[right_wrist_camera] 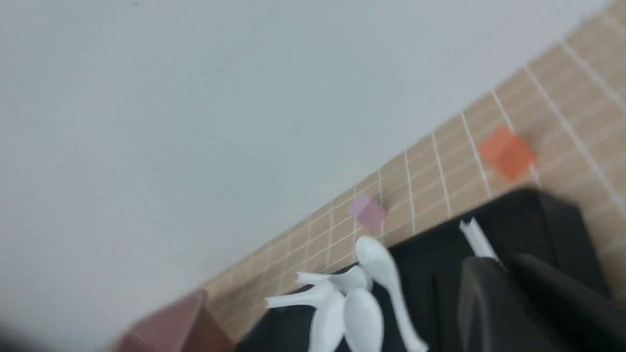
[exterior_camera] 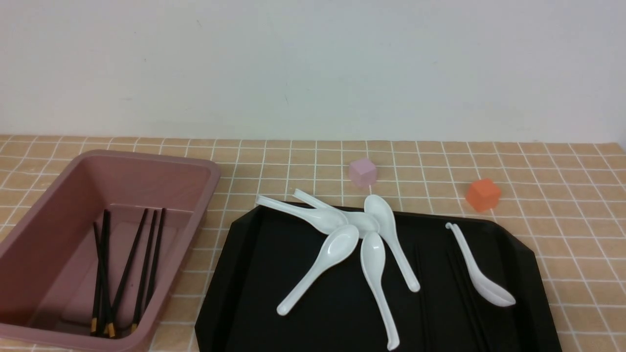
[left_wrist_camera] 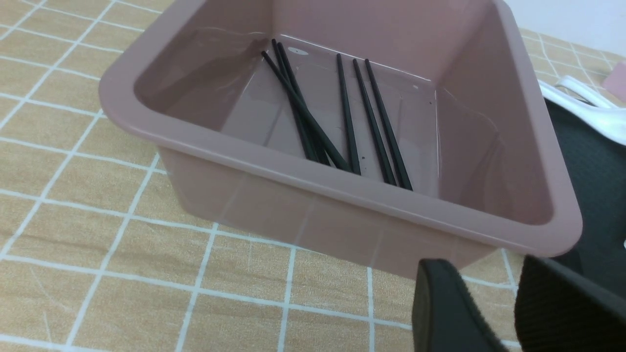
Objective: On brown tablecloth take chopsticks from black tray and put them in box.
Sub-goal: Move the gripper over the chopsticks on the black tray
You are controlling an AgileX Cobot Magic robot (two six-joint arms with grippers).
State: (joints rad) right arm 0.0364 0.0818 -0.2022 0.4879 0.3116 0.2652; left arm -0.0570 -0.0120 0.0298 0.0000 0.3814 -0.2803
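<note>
Lying flat on the floor of the box [exterior_camera: 146,183], at the robot's left on the brown tablecloth [exterior_camera: 489,161]: the chopsticks [exterior_camera: 128,274], six by the left wrist view's count. Run lengthwise with the tub, long axis roughly from the robot toward the wall [exterior_camera: 313,63]. Point gold-banded ends at the near end and plain black tips at the far end. Fan apart slightly toward the far end, the leftmost few crossed over one another, the other three side by side and slanted a little rightward. Just right of the box, close beside it: the black tray [exterior_camera: 274,274]. Heaped across its far middle, five white spoons [exterior_camera: 337,244] with bowls together and handles splayed, two of them poking out over the far rim. Farther right on the tray, a lone spoon [exterior_camera: 481,278], handle toward the far rim. Next to that, thin dark lines [exterior_camera: 462,293] running near to far on the gloss, perhaps more sticks, too dim to say. Beyond the tray on the cloth, a pink cube [exterior_camera: 363,172] and, well to its right, an orange cube [exterior_camera: 483,194]. Outside the box, by the corner nearest the tray: the left gripper [left_wrist_camera: 481,266], fingers [left_wrist_camera: 440,313] parted, nothing between them. Well short of the lone spoon, heavily blurred: the right gripper [right_wrist_camera: 503,264], dark fingers close together; cannot tell whether clamped, or on anything.
</note>
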